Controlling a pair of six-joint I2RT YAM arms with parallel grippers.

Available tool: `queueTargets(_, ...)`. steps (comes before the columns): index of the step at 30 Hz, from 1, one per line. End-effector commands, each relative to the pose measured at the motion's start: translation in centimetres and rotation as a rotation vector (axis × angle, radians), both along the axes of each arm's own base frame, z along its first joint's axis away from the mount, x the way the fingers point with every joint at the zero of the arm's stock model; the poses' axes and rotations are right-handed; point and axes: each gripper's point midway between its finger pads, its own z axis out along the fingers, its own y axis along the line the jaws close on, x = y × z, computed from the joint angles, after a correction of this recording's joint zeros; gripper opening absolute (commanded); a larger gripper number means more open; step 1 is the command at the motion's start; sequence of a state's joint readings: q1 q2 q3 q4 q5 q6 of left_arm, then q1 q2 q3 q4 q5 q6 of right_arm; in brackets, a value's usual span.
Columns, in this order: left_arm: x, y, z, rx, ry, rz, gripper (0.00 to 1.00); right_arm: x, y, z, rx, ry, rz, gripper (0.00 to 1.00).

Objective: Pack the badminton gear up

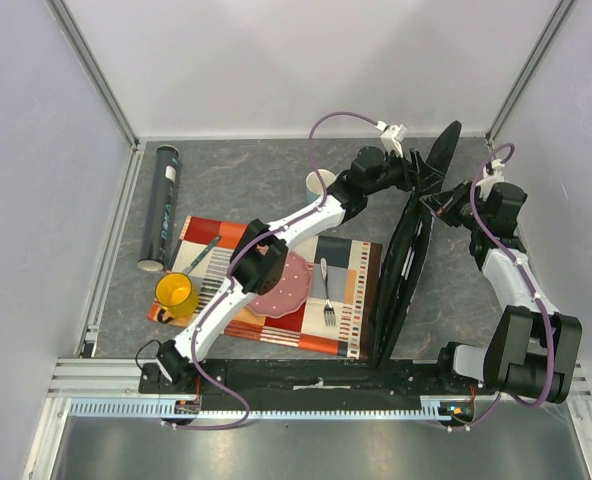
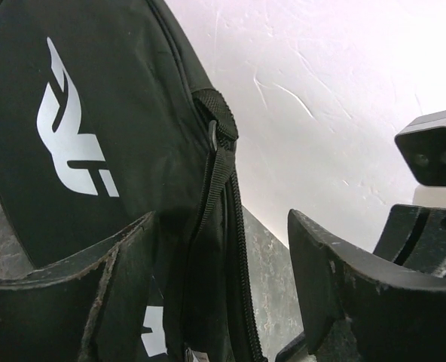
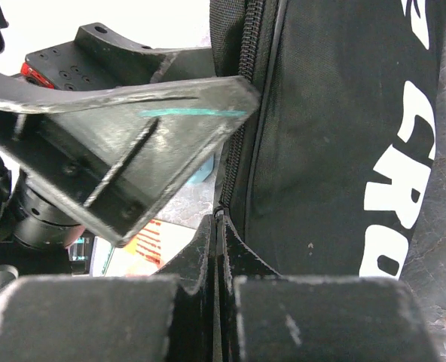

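From above, the racket bag (image 1: 401,280) is seen standing on its long edge on the grey desk (image 1: 236,180), its narrow end towards the arm bases and its broad end towards the back wall. Both arms are seen to meet at that broad end, the left pincer (image 1: 419,172) on the bag's left face and the right pincer (image 1: 444,203) on its right face. This view takes in what lies well to the left of the bag: the dark tube (image 1: 161,205) lying far off, and closer in a patterned mat (image 1: 351,300) carrying a yellow mug (image 1: 176,293), a pink plate (image 1: 281,285) and a fork (image 1: 327,295), with a light blue cup (image 1: 319,185) partly covered by the left arm. How the jaws stand is shown only by the wrist cameras. In the left wrist view the fingers (image 2: 80,294) are spread wide, nothing is clamped, and the bag's zipped edge with its strap (image 2: 219,173) is seen rising between them beside a white logo (image 2: 72,136). In the right wrist view the fingertips (image 3: 234,256) are pressed fully together against the zip line, beside white lettering (image 3: 404,151) that is cut off after "CRO". Whether a zip pull or any fabric is caught there cannot be made out. The inside of the bag is hidden in every view.
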State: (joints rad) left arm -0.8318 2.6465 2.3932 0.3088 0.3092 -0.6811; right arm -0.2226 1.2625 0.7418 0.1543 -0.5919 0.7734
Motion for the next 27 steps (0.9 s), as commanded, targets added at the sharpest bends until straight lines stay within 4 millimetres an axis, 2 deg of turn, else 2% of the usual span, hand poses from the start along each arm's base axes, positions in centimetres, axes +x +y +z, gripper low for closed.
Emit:
queueTargets(1, 0.1, -0.8, 0.9, -0.034, -0.05, 0.035, 0.71, 0.2, 0.7, 1.4, -0.021, -0.037, 0.032, 0.0)
queueTargets(3, 0.2, -0.8, 0.7, -0.021, -0.062, 0.041, 0.7, 0.3, 0.7, 1.4, -0.021, -0.036, 0.029, 0.0)
queueTargets(5, 0.3, -0.8, 0.9, -0.018, -0.077, 0.045, 0.58, 0.3, 0.7, 1.5, -0.032, -0.035, 0.031, 0.0)
queueTargets(7, 0.4, -0.8, 1.3, -0.023, -0.091, 0.057, 0.37, 0.3, 0.8, 1.4, -0.035, -0.026, 0.032, 0.0)
queueTargets(9, 0.6, -0.7, 1.8, -0.023, -0.121, 0.068, 0.33, 0.3, 0.9, 1.4, -0.053, -0.026, 0.035, 0.0)
queueTargets(10, 0.9, -0.6, 2.3, -0.026, -0.134, 0.086, 0.22, 0.1, 0.9, 1.2, -0.059, -0.017, 0.037, 0.0)
queueTargets(11, 1.1, -0.4, 2.7, -0.024, -0.154, 0.099, 0.15, 0.1, 0.9, 1.2, -0.07, -0.015, 0.036, 0.0)
queueTargets(12, 1.3, -0.3, 2.9, -0.023, -0.165, 0.114, 0.02, -0.1, 0.8, 0.9, -0.077, 0.001, 0.033, 0.0)
queueTargets(17, 3.7, 1.4, 5.2, -0.042, -0.206, 0.282, 0.02, -1.8, 1.4, 0.1, -0.089, 0.055, 0.043, 0.0)
queueTargets(18, 3.9, 1.7, 5.6, -0.044, -0.218, 0.303, 0.02, -2.7, 2.0, -0.9, -0.09, 0.089, 0.06, 0.0)
queueTargets(23, 6.5, 4.3, 8.1, -0.097, -0.26, 0.472, 0.02, -6.9, 4.5, -1.2, -0.079, 0.122, 0.127, 0.0)
queueTargets(24, 6.9, 4.8, 8.7, -0.11, -0.264, 0.502, 0.02, -8.5, 4.9, -1.2, -0.084, 0.133, 0.141, 0.0)
queueTargets(26, 7.5, 5.8, 10.3, -0.136, -0.293, 0.533, 0.02, -10.1, 5.1, -1.4, -0.094, 0.145, 0.146, 0.0)
queueTargets(27, 7.8, 6.3, 10.9, -0.142, -0.3, 0.557, 0.02, -11.7, 5.1, -1.7, -0.097, 0.166, 0.145, 0.0)
